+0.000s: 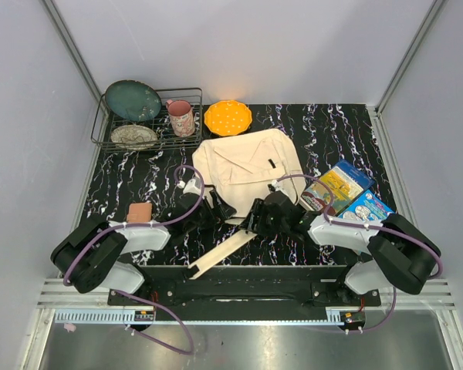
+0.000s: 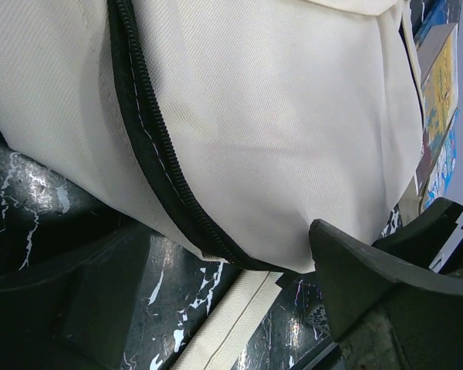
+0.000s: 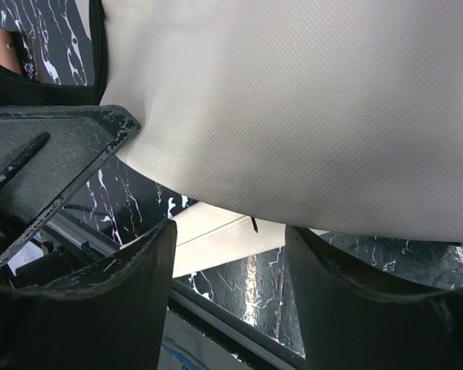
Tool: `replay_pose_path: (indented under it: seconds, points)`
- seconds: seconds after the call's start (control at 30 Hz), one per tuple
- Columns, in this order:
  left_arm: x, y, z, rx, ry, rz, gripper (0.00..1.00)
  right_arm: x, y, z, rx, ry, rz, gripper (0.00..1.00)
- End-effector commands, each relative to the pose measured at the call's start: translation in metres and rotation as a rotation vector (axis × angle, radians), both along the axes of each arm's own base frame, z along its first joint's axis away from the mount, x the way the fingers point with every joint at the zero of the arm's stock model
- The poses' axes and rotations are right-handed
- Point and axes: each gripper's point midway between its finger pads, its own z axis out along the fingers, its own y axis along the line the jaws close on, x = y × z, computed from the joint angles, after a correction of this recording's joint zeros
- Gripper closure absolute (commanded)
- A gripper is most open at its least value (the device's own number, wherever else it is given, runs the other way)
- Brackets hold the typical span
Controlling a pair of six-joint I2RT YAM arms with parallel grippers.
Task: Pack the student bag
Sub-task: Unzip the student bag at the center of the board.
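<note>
The left gripper (image 2: 216, 297) is wide open; the bottom edge of the student bag (image 1: 247, 166) dips down between its two fingers (image 2: 370, 293), but they do not squeeze it; one tip sits right at the cloth, and it is hard to tell if it touches. The right gripper (image 3: 228, 297) is open too, with nothing between its fingers; the cloth sits just past the tips. The bag lies flat in the middle of the table (image 1: 123, 181), with both grippers at its near edge. In the wrist views cloth and a black zipper (image 2: 158, 166) show; one left finger is a dark blur. The top view shows the whole bag, a strap (image 1: 224, 253) trailing toward the arms, books (image 1: 343, 185) on the right and a dish rack (image 1: 162, 127) at the back.
</note>
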Motion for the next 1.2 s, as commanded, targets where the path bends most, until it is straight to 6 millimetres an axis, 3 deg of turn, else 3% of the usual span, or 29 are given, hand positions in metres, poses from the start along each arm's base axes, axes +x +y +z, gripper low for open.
replay_pose_path:
  seconds: [0.0, 0.07, 0.17, 0.5, 0.97, 1.07, 1.1, 1.17]
  points:
    - [0.012, -0.018, 0.027, -0.085, -0.058, -0.021, 0.14, 0.012, 0.013, 0.01, 0.024, -0.054, -0.016, 0.39]
    - [0.012, -0.016, 0.025, -0.073, -0.058, -0.022, 0.17, 0.013, 0.014, 0.009, 0.025, -0.055, -0.016, 0.5]
    - [0.013, -0.017, 0.026, -0.07, -0.06, -0.023, 0.2, 0.015, 0.016, 0.008, 0.022, -0.059, -0.011, 0.56]
    - [0.012, -0.012, 0.027, -0.054, -0.07, -0.023, 0.22, 0.033, 0.008, 0.009, 0.015, -0.105, -0.123, 0.58]
    - [0.012, -0.013, 0.027, -0.053, -0.072, -0.024, 0.23, 0.038, 0.008, 0.0, 0.104, -0.106, -0.208, 0.78]
    - [0.012, -0.013, 0.026, -0.051, -0.07, -0.026, 0.23, 0.038, 0.008, 0.001, 0.105, -0.107, -0.209, 0.85]
    - [0.012, -0.014, 0.027, -0.054, -0.072, -0.025, 0.23, 0.038, 0.008, 0.002, 0.108, -0.108, -0.207, 0.97]
    - [0.012, -0.014, 0.027, -0.053, -0.072, -0.027, 0.25, 0.035, 0.008, 0.003, 0.105, -0.113, -0.196, 1.0]
